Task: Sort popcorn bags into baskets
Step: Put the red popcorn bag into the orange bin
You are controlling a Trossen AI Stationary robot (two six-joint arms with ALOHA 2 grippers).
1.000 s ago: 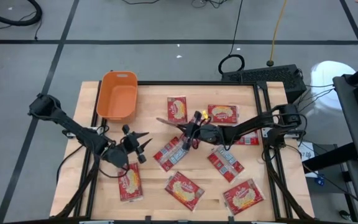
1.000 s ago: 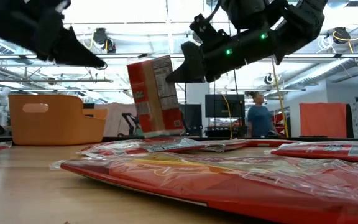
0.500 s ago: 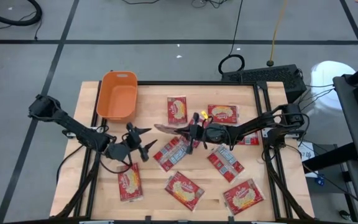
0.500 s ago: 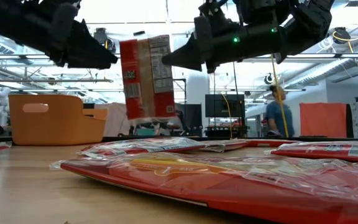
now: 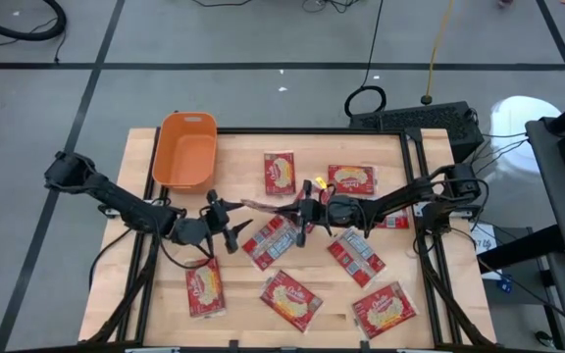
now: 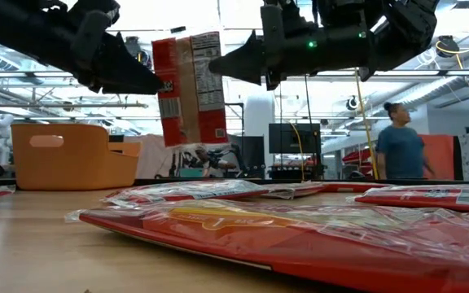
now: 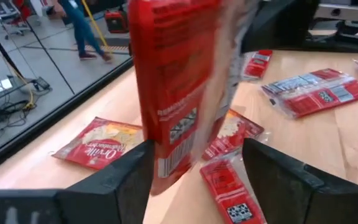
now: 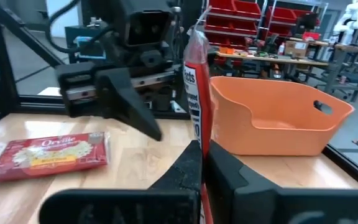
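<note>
Passing a packet between arms looks like the step in hand. The right gripper (image 5: 300, 212) is clamped on one popcorn bag (image 6: 189, 89), holding it edge-up in the air over the middle of the table, as the right wrist view shows with the bag pinched between its two fingers. The left gripper (image 5: 231, 227) faces it from about eight o'clock, its jaws spread wide, and in the left wrist view the hanging bag sits between its two fingers (image 7: 114, 180) without either one clearly pressing on it.

The orange basket (image 5: 186, 149) stands at about ten o'clock on the table, toward the far left corner, and no bag shows inside it from above. Seven or so other bags (image 5: 288, 298) lie flat from the centre round to five o'clock, with one (image 5: 204, 290) near the front at seven o'clock.

Next, I judge, the left jaws must close squarely on the bag's free end before the right lets go; then the left arm can carry it to the basket. A loose pinch on the slick wrapper could let it slip.
</note>
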